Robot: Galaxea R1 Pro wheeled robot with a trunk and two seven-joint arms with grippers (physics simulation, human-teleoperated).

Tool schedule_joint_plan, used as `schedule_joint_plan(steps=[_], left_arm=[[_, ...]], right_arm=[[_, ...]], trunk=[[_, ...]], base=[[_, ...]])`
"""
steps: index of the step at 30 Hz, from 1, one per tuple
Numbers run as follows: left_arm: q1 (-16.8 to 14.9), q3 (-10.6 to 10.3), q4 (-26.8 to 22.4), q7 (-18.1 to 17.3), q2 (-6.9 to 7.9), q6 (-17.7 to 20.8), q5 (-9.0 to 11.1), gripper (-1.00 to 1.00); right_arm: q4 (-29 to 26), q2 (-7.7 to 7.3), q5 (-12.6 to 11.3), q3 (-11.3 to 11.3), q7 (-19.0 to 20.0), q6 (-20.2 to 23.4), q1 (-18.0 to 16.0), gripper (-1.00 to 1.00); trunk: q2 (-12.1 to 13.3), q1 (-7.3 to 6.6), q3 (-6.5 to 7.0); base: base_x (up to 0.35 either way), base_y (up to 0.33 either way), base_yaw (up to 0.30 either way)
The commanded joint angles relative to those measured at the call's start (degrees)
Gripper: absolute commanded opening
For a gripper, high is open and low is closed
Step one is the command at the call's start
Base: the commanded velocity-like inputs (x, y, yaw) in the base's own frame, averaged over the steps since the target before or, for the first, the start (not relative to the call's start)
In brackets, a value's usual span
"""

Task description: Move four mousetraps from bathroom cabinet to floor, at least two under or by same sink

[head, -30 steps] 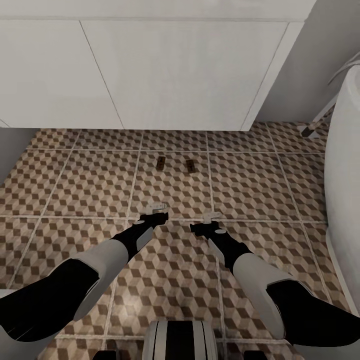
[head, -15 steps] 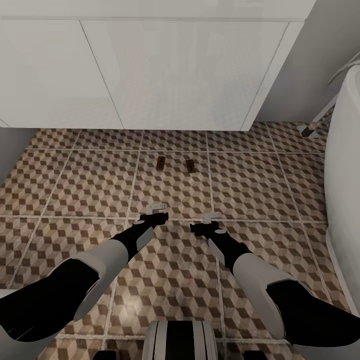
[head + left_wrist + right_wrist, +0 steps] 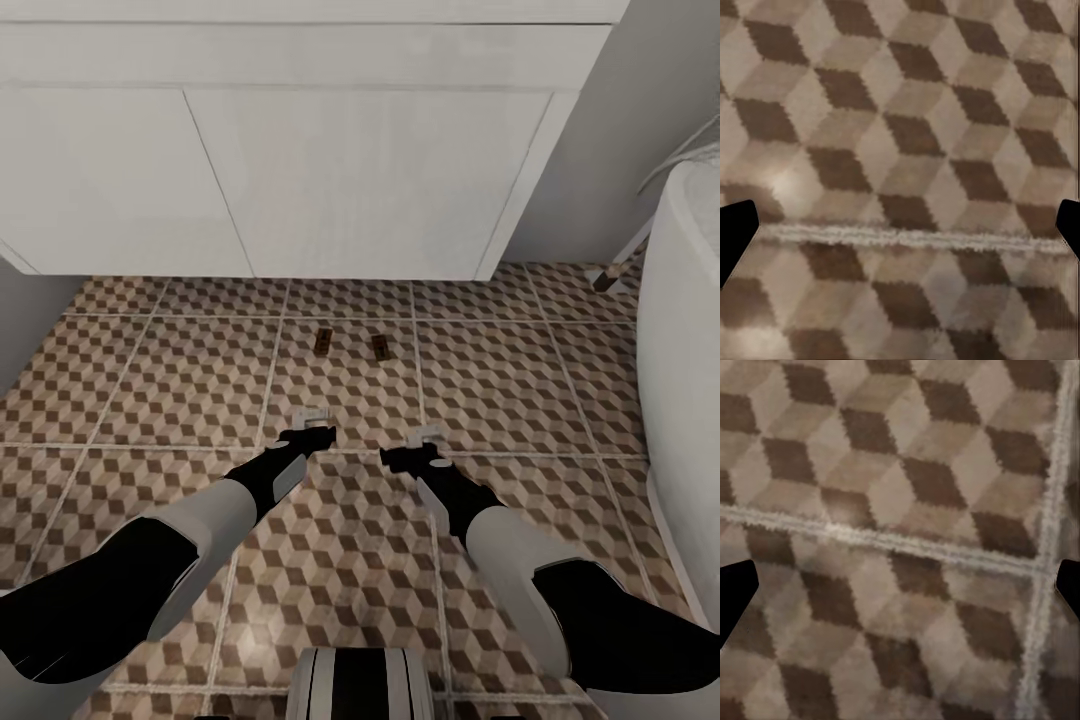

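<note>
Two mousetraps (image 3: 351,344) lie side by side on the cube-patterned bathroom floor (image 3: 150,380), just before the white bathroom sink (image 3: 300,150). Left gripper (image 3: 310,414) and right gripper (image 3: 428,434) hover low, jaws seemingly spread, holding nothing.

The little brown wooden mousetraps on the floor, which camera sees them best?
The head view. It shows two small flat brown wooden mousetraps, one beside the other, lying on the cube-patterned tiled floor in front of the white wall-hung sink cabinet. The two wrist views look down on floor tiles and grout lines between open jaws.
</note>
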Motion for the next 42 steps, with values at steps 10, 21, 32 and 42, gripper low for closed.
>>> schedule_joint_plan(steps=[10, 21, 32, 42], left_arm=[[-0.02, -0.23, 1.04, 0.86, 0.04, 6.06, 0.43, 1.0], [0.11, -0.03, 1.36, 0.67, 0.12, 12.71, 0.8, 1.0], [0.39, 0.18, 1.43, 0.36, 0.15, 14.08, 2.17, 1.0], [0.4, 3.19, 1.43, 0.5, 0.32, 19.8, 2.35, 1.0]], right_arm=[[0.26, 0.0, 0.08, 0.2, -0.22, 0.74, 0.0, 1.0], [0.44, 0.0, 0.13, 0.15, -0.3, 3.99, 0.09, 1.0], [0.66, 0.0, 0.1, 0.04, -0.38, 4.69, 0.49, 1.0], [1.02, 0.0, 0.03, -0.01, -0.39, 8.86, 0.52, 1.0]], trunk=[[0.12, -0.26, 2.19], [0.27, -0.55, 4.63], [0.42, -0.83, 7.06], [0.55, -1.09, 9.28]], base=[[0.0, 0.0, 0.0], [0.0, 0.0, 0.0], [0.0, 0.0, 0.0], [0.0, 0.0, 0.0]])
